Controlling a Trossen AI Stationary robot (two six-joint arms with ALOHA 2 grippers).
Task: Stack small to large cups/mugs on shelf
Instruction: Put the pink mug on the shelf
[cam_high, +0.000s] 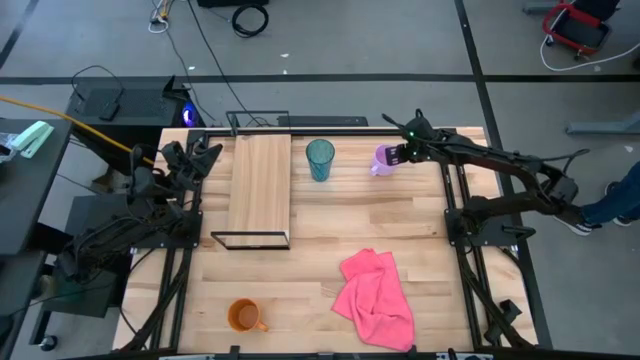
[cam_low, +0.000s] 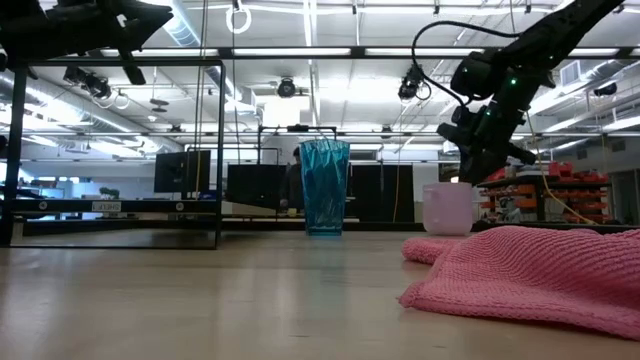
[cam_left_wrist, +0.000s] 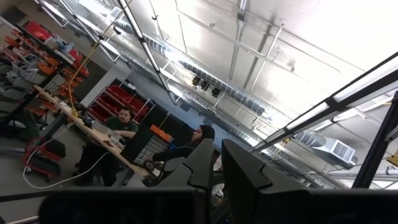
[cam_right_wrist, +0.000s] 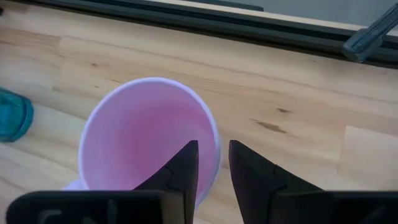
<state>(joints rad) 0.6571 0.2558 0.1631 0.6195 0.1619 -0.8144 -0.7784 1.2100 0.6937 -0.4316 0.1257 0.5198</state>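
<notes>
I am working the right gripper (cam_right_wrist: 212, 163), which hangs over the pale purple mug (cam_high: 384, 159) near the far right corner of the worktop (cam_high: 300, 215). In the right wrist view the two dark fingers straddle the mug's near rim: one fingertip sits inside the mouth, the other just outside the wall, with only a narrow gap between them. I judge them nearly closed around the rim, though I cannot tell whether they are pressing on it yet. The mug stands upright, its open mouth facing up toward the jaws, so the grip line runs across the wall, not around the whole body.

The shelf (cam_high: 260, 188) lies toward the far left of the worktop, its long axis running from far edge to near edge. The teal tumbler (cam_high: 320, 159) stands upright between shelf and purple mug, along the far edge. The orange mug (cam_high: 244, 316) sits by the near edge, left of the pink cloth (cam_high: 375, 298).

The left gripper (cam_left_wrist: 214, 168) waits off the far left corner, its fingers close together and empty (it is the nearer arm to the shelf).
</notes>
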